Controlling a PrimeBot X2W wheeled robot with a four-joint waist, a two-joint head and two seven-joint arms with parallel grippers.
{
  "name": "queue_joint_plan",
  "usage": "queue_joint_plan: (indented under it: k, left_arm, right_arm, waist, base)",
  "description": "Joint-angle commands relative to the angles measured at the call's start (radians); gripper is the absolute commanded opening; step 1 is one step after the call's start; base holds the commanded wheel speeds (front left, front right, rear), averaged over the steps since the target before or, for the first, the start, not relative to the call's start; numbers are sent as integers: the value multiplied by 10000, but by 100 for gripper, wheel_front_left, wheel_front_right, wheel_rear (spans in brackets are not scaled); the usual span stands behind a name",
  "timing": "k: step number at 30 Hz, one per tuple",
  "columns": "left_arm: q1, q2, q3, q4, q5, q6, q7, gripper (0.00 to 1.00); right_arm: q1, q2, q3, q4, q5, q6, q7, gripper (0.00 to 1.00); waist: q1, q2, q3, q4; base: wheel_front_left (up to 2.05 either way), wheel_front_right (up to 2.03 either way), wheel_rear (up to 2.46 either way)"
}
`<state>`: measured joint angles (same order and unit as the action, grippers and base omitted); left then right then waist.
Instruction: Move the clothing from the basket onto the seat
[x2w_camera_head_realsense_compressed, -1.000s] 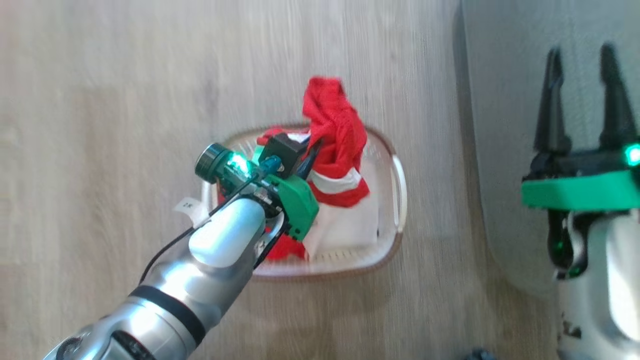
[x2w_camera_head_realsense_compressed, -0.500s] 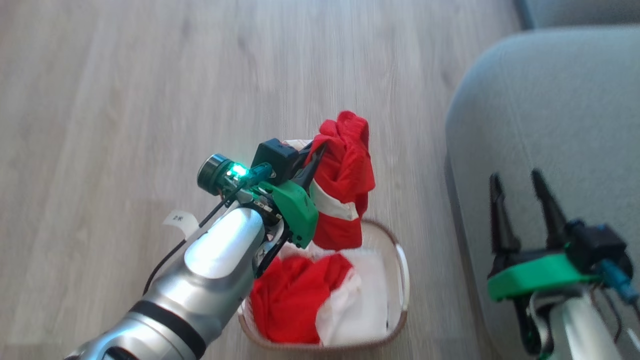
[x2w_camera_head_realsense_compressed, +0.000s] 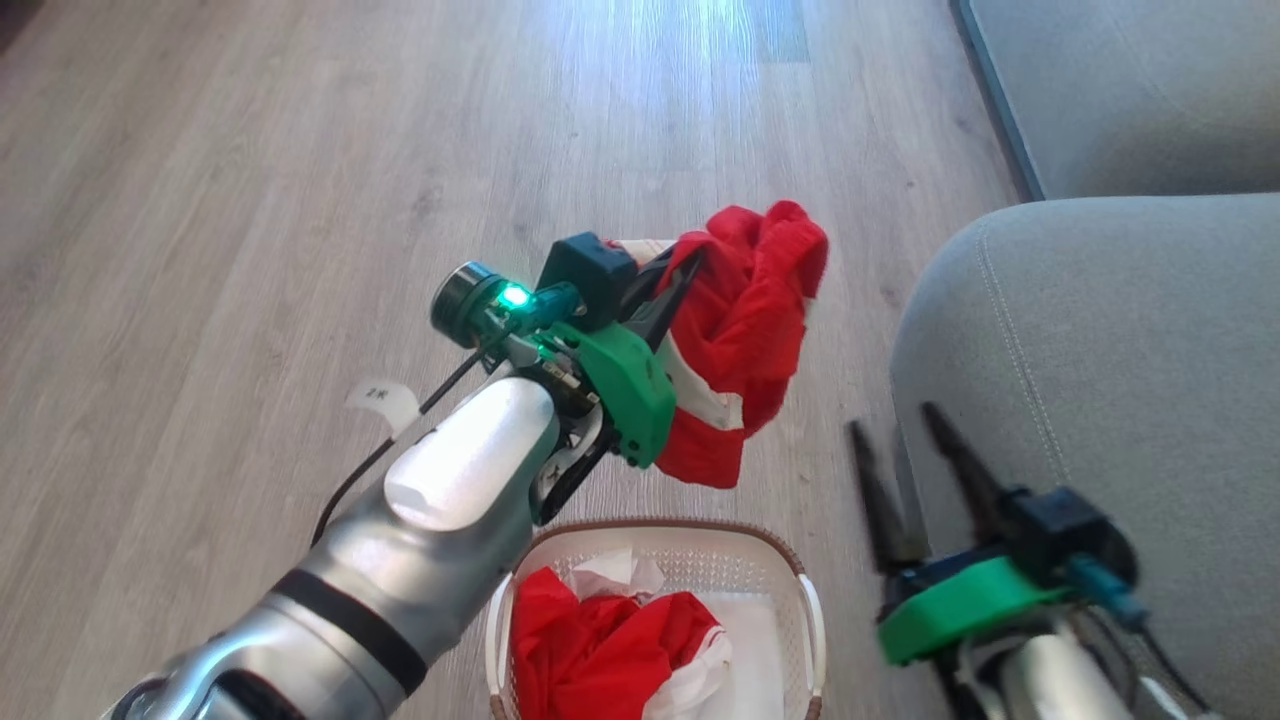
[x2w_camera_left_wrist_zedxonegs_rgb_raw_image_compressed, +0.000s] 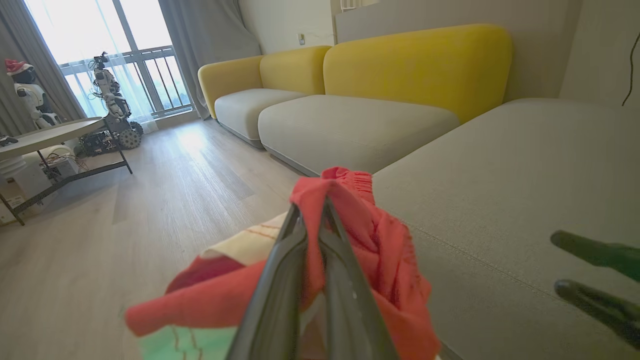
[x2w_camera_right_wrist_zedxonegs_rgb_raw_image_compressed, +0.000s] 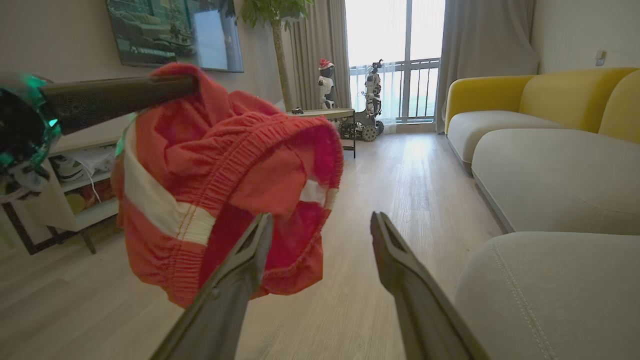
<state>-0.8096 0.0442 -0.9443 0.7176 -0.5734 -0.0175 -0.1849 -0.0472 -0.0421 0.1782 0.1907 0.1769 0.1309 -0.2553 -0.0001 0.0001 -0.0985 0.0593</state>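
Note:
My left gripper (x2w_camera_head_realsense_compressed: 685, 265) is shut on a red garment with a white band (x2w_camera_head_realsense_compressed: 745, 340), which hangs above the floor between the basket and the seat. In the left wrist view the fingers (x2w_camera_left_wrist_zedxonegs_rgb_raw_image_compressed: 280, 280) pinch that red garment (x2w_camera_left_wrist_zedxonegs_rgb_raw_image_compressed: 380, 245). More red clothing (x2w_camera_head_realsense_compressed: 600, 650) lies in the cream basket (x2w_camera_head_realsense_compressed: 800, 585) at the bottom, beside a flat white sheet (x2w_camera_head_realsense_compressed: 750, 650). The grey-green seat (x2w_camera_head_realsense_compressed: 1120, 340) stands at the right. My right gripper (x2w_camera_head_realsense_compressed: 900, 430) is open beside the seat's edge, holding nothing; in its own view the gripper (x2w_camera_right_wrist_zedxonegs_rgb_raw_image_compressed: 320, 220) stands just right of the hanging garment (x2w_camera_right_wrist_zedxonegs_rgb_raw_image_compressed: 220, 165).
Wooden floor (x2w_camera_head_realsense_compressed: 250, 200) stretches left and ahead. A second grey cushion (x2w_camera_head_realsense_compressed: 1130, 90) lies beyond the seat. Yellow-backed sofas (x2w_camera_left_wrist_zedxonegs_rgb_raw_image_compressed: 415, 65), a low round table (x2w_camera_left_wrist_zedxonegs_rgb_raw_image_compressed: 45, 135) and other robots by the window (x2w_camera_right_wrist_zedxonegs_rgb_raw_image_compressed: 370, 95) stand further off. A shelf unit (x2w_camera_right_wrist_zedxonegs_rgb_raw_image_compressed: 75, 200) lines the left wall.
The head camera has tilted up, so the basket slid to the bottom. My left gripper has lifted the red garment clear of the basket and toward the seat.

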Motion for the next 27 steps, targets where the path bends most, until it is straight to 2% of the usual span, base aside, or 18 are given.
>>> queue_joint_plan:
  k: [1, 11, 16, 18, 19, 21, 23, 24, 27]
  left_arm:
    - [-818, 81, 276, -320, -81, 22, -6, 0]
    - [-973, 63, -219, -830, -500, 221, 79, 0]
    - [-957, 62, -439, -1007, -779, 346, 69, 0]
    - [-924, 62, -515, -1089, -926, 373, 52, 0]
    - [-911, 62, -560, -1121, -989, 388, 46, 0]
    - [-887, 62, -653, -1171, -1093, 431, 32, 0]
    - [-866, 61, -735, -1190, -1186, 469, 15, 0]
    - [-860, 61, -771, -1188, -1224, 489, 3, 0]
    - [-850, 61, -865, -1172, -1324, 546, -32, 0]
  right_arm:
    - [-614, -81, 364, -248, 65, -2, -65, 100]
    - [-1767, -81, 2474, 1273, 436, -2, -65, 100]
    - [-2477, -81, 3030, 2157, 1090, -2, -65, 100]
    - [-2736, -81, 3266, 2510, 1539, -2, -65, 74]
    - [-2875, -81, 3460, 2640, 1773, -2, -65, 69]
    - [-3127, -81, 3880, 2902, 2164, -2, -65, 70]
    - [-3358, -81, 4096, 3080, 2420, -2, -65, 79]
    - [-3440, -81, 4138, 3141, 2491, -2, -65, 78]
    - [-3568, -81, 4188, 3151, 2712, -2, -65, 63]
  waist:
    - [1, -1, -22, 5]
    - [1, -1, -175, 222]
    - [1, -1, -188, 332]
    - [1, -1, -178, 374]
    - [1, -1, -173, 395]
    - [1, -1, -163, 428]
    - [1, -1, -151, 444]
    - [1, -1, -144, 449]
    - [1, -1, -122, 453]
  base:
    - [0, 0, 0]
    - [0, 0, 0]
    - [0, 0, 0]
    - [0, 0, 0]
    - [0, 0, 0]
    - [0, 0, 0]
    - [0, 0, 0]
    - [0, 0, 0]
    - [0, 0, 0]
